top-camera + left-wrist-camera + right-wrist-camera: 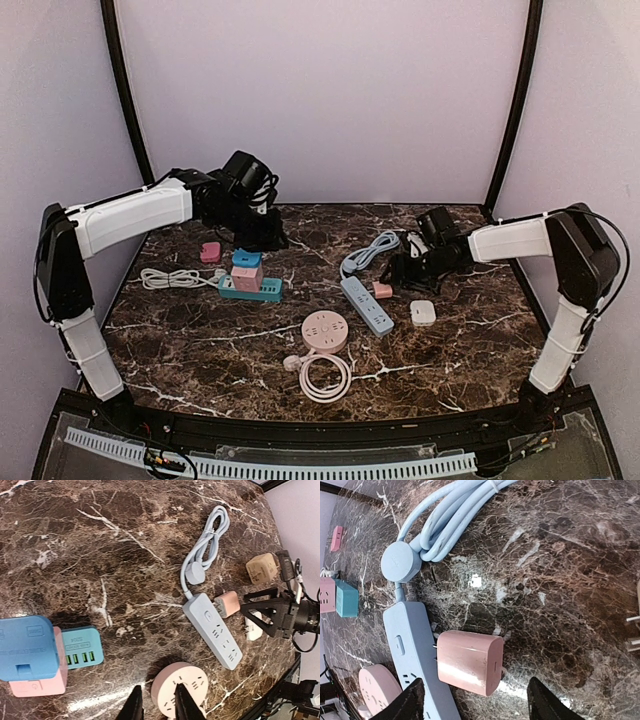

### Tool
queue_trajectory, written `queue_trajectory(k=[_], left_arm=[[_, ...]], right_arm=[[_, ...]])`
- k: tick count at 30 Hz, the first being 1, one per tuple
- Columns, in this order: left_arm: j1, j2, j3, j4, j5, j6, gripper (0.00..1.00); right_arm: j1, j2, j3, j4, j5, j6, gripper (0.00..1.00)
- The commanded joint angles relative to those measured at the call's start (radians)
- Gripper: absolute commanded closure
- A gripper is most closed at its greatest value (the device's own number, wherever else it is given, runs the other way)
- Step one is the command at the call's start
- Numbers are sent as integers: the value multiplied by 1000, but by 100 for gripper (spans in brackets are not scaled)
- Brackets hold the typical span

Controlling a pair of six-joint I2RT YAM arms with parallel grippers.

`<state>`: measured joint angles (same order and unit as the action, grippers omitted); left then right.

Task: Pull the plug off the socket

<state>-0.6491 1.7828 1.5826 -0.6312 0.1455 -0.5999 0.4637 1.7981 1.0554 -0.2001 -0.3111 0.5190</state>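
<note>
1. My right tool (pixel 476 687) is released. Its two fingers stand wide apart on either side of the pink plug (pixel 470 667), and neither one touches it.
2. The plug lies on its side on the surface (pixel 560 580), just beside the blue-grey power strip (pixel 412 650). Its prongs point at the strip's edge and sit in no socket.
3. The strip's cord (pixel 445 520) lies coiled beyond it.
4. My left tool (pixel 159 687) shows a narrow gap between its fingers and grasps nothing. It hangs behind and to the left of the round pink socket (pixel 195 680).
5. To its left, a blue cube adapter (pixel 25 647) sits on a pink block (pixel 42 685), against a teal strip (pixel 82 647).
6. A white charger (pixel 423 312) lies near the right arm.
</note>
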Motion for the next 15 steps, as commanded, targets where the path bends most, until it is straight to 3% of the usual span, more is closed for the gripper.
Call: queue_trajectory(k=[1,8,15], left_arm=[[19,-61,-18,-97,-119,12,75],[87,-93,-81,-79,-179,-12,51],[101,-27,-59,-115,-262,20,23]], right_arm=[[16,-57,27,-63,71,-34,29],[76,-75,91,-141,148,-67,17],[141,-69,164,-184,196,-80,10]])
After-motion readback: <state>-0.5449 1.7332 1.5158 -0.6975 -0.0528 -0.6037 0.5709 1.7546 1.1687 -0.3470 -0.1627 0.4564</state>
